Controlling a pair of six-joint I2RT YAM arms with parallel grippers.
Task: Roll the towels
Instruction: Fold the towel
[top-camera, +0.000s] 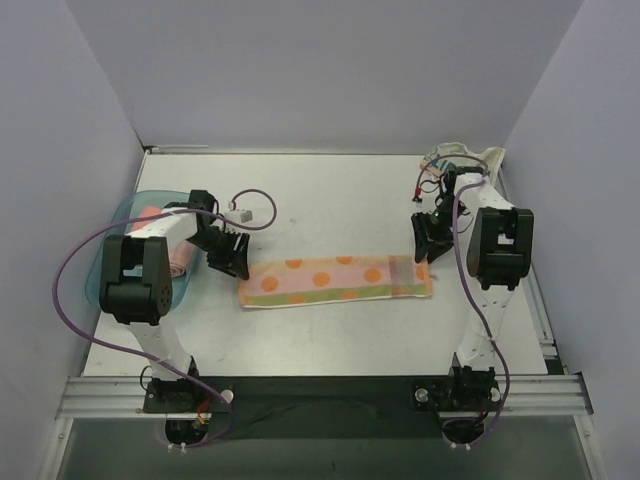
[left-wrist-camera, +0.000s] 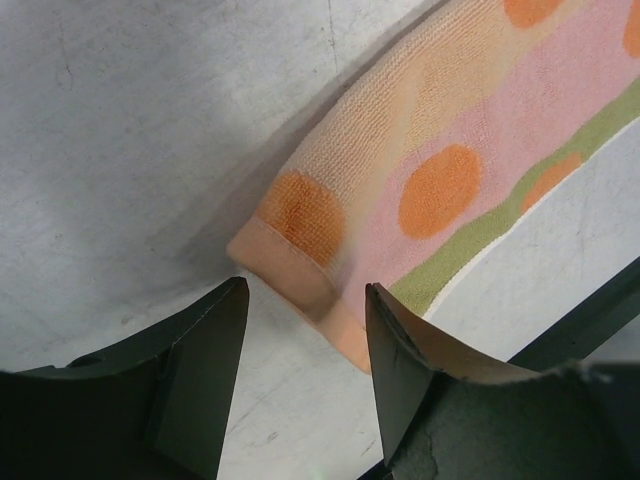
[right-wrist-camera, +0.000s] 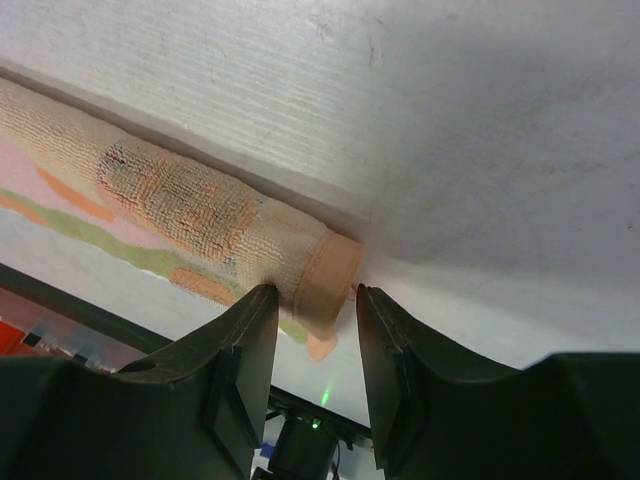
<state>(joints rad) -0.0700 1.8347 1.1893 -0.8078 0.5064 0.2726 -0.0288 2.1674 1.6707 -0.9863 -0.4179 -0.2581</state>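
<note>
The striped towel (top-camera: 335, 282) lies flat on the table (top-camera: 330, 200) at the centre of the top view, its length running left to right, with orange dots along a pink band and a green stripe on the lower side. Its right end shows a darker patch and looks folded over on itself; the right wrist view shows a thickened, raised edge on the towel (right-wrist-camera: 180, 200) there. The left gripper (top-camera: 232, 262) sits at the towel's left end with its jaws apart. In the left wrist view the left gripper (left-wrist-camera: 305, 300) has its two dark fingers (left-wrist-camera: 200, 360) spread at the bottom of the frame, the corner of the towel (left-wrist-camera: 450, 190) just beyond their tips and not clamped. The right gripper (top-camera: 422, 250) stands over the towel's right end. In its wrist view the right gripper (right-wrist-camera: 312, 300) is likewise spread, with the thick end edge lying in the gap at the fingertips (right-wrist-camera: 250, 330); contact with the cloth cannot be told. A teal tray (top-camera: 112, 235) sits at the left of the top view, largely under the left arm, and holds a pink towel (top-camera: 152, 212), mostly hidden. A whitish towel (top-camera: 487, 157) lies crumpled in the upper right corner of the table, well apart from the striped one, beside some loose wires (top-camera: 440, 160). A purple cable (top-camera: 255, 210) loops above the left gripper.
</note>
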